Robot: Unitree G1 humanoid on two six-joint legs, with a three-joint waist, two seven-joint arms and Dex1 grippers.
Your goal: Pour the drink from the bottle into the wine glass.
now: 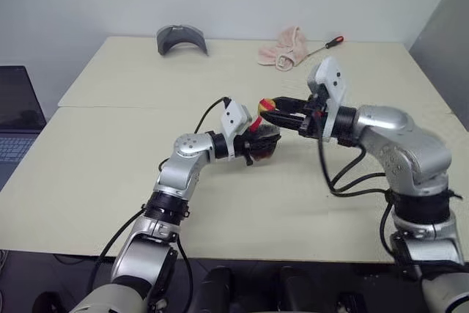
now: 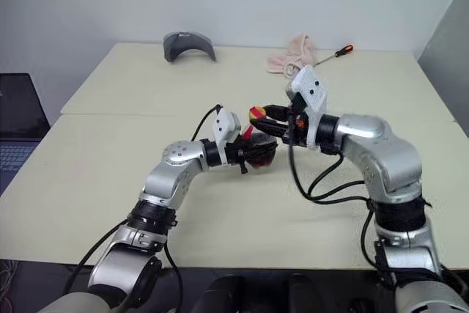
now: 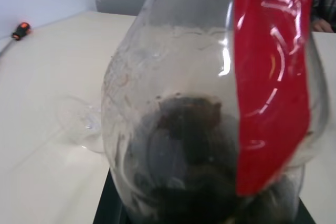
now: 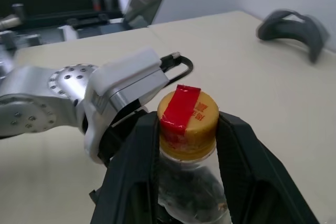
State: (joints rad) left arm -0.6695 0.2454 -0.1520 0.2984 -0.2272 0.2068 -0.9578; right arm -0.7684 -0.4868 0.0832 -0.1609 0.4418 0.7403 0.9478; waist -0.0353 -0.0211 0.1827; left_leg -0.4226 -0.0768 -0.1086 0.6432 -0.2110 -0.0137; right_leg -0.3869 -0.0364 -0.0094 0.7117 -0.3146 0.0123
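Over the cream table, the bottle is clamped by the left gripper; its cap is pinched by the right gripper. Uncapping and pouring are left.

the two eye views look forward and down from head height over the table, sharing nearly the same scene. the left wrist view sits pressed close against the bottle; the right wrist view looks along its fingers at the cap

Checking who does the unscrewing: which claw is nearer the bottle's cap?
Right. The right claw grips the cap; the left claw holds the bottle lower, around its body.
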